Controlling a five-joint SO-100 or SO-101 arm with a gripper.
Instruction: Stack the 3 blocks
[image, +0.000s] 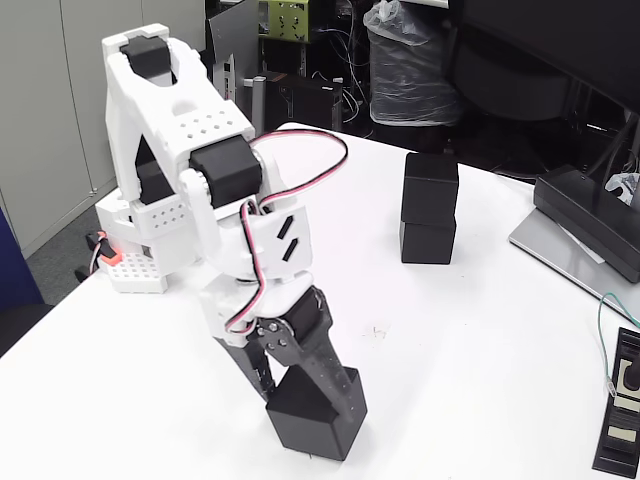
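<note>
Now the tool (300, 395) is down low on the white surface (450, 350), its fingers closed around one black block (312, 418). The other two blocks (430, 208) sit stacked at about one o'clock from it — well apart, farther back.

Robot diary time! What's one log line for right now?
gripper: shut on third block, low at the table | stack: two blocks, on table | step: carry third block to stack
</note>
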